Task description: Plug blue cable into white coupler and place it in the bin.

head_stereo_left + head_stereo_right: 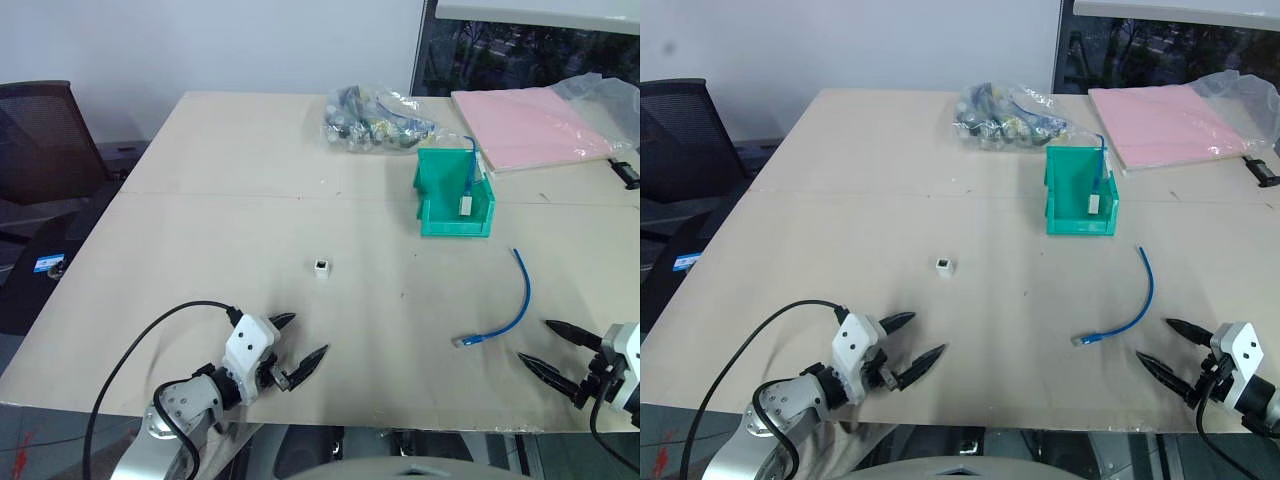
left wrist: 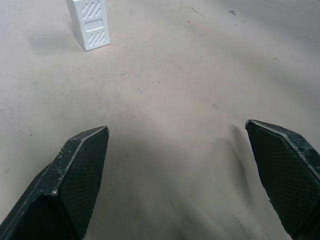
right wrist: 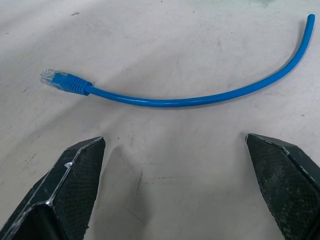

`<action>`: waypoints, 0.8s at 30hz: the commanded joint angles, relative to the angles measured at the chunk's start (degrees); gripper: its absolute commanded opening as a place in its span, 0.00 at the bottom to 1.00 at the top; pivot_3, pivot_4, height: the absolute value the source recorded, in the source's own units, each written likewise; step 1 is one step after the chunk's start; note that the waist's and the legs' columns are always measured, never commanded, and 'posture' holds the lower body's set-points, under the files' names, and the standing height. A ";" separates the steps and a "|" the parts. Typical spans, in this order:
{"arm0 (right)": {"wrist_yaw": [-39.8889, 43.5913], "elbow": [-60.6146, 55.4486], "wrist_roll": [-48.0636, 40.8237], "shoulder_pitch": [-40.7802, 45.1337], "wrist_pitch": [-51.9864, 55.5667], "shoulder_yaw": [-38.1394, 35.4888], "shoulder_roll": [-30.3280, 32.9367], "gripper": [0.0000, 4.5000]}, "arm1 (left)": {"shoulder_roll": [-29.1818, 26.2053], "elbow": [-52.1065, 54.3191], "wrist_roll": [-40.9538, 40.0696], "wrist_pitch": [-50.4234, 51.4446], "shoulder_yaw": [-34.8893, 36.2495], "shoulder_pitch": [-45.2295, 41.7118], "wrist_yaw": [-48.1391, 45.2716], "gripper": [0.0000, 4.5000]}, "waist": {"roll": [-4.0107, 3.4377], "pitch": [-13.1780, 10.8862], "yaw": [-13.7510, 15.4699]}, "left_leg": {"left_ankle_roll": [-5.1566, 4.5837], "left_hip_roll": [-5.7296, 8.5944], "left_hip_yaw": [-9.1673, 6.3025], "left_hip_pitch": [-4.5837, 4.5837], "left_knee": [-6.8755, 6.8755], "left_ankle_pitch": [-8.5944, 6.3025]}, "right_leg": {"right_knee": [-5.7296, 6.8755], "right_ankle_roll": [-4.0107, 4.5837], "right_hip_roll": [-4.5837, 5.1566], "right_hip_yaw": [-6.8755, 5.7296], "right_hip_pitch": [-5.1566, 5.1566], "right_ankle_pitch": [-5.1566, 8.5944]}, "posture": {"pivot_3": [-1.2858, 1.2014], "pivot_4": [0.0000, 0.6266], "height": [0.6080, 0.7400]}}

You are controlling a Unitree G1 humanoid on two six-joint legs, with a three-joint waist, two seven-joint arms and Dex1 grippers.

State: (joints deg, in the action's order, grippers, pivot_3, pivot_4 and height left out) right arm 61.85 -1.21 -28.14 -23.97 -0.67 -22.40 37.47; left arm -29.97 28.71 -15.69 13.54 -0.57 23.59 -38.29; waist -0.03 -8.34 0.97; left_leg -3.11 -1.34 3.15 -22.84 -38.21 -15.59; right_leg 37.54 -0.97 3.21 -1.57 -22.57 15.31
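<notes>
Beige laminate covers the tabletop [image 1: 200, 200], and the blue cable [image 1: 512, 305] lies loose on it toward the robot's right side, bent in a gentle arc with its clear plug [image 1: 460, 342] at the near end and the other end pointing toward the far side of the tabletop. The right gripper [image 1: 548, 346] sits near the front edge just beside that cable, its jaws spread wide and holding nothing; in the right wrist view the cable [image 3: 200, 97] curves across the surface ahead of the two black fingers [image 3: 70, 185] without touching them. The white coupler [image 1: 321, 267] stands alone near the middle of the tabletop, well apart from the cable, with its dark socket facing up. The left gripper [image 1: 300, 340] rests low near the front edge on the robot's left, jaws likewise released and empty; the left wrist view shows the coupler [image 2: 89, 25] standing upright some way beyond the fingers [image 2: 80, 170]. The bin [image 1: 435, 205], green with a taller back wall, sits farther back and to the right of the coupler, and inside it another blue lead with a white block [image 1: 466, 203] at its end leans against the wall. Behind the bin lies a clear bag of mixed cables [image 1: 375, 118], and to its right a pink folder [image 1: 535, 125] with crumpled clear plastic [image 1: 605, 95] at its far corner. A dark office chair [image 1: 45, 130] stands off the left edge of the tabletop.
</notes>
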 commanded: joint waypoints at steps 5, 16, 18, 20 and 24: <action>-0.51 -0.97 -0.30 -1.55 -2.45 -2.18 -1.08 0.98 | -1.26 0.50 -2.81 1.23 0.00 -1.57 -3.09 1.00 | 0.04 -0.02 -0.01 | 0.00 0.00 0.00 -0.01 0.00 0.00 | 0.00 0.00 0.00 -0.01 0.00 0.00 | 0.52 0.24 1.00; -0.33 -0.52 -0.41 -1.38 -2.92 -1.46 -1.11 0.98 | -1.82 -1.02 -2.61 -0.09 0.64 -1.24 -4.58 1.00 | 0.08 -0.06 -0.15 | 0.00 0.00 0.01 -0.06 0.01 0.00 | -0.12 -0.04 -0.01 0.00 0.00 0.02 | 0.52 0.24 1.00; 0.10 -0.58 -0.16 -1.17 -3.45 -1.28 -0.89 0.98 | -1.86 -1.49 -2.62 -0.50 0.77 -1.42 -4.85 1.00 | 0.08 -0.06 -0.15 | 0.00 0.00 0.01 -0.06 0.02 0.00 | -0.13 -0.04 -0.01 0.00 0.00 0.02 | 0.52 0.24 1.00; 0.73 -1.56 0.62 -0.63 -5.12 -1.14 -0.28 0.98 | -2.64 -2.04 -2.11 -1.45 0.85 -2.18 -5.74 1.00 | 0.08 -0.06 -0.15 | 0.00 0.00 0.01 -0.06 0.03 0.00 | -0.13 -0.04 0.00 0.00 0.00 0.02 | 0.52 0.24 1.00; 2.87 -5.18 1.92 1.21 -6.55 -0.39 2.91 0.98 | -6.85 -1.60 -5.36 0.59 1.71 -8.25 -10.94 1.00 | 0.05 -0.08 -0.14 | 0.00 0.00 0.01 -0.05 0.02 0.00 | -0.10 -0.03 0.00 -0.01 -0.01 0.02 | 0.52 0.24 1.00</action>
State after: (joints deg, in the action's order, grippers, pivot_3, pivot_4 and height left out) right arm 63.08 -2.90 -26.73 -23.51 -5.54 -22.52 38.16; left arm -35.20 25.78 -18.56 13.74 -0.42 17.83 -46.51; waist 0.02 -8.42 0.82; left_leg -3.11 -1.34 3.16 -22.88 -38.20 -15.58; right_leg 37.47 -1.00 3.20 -1.58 -22.58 15.32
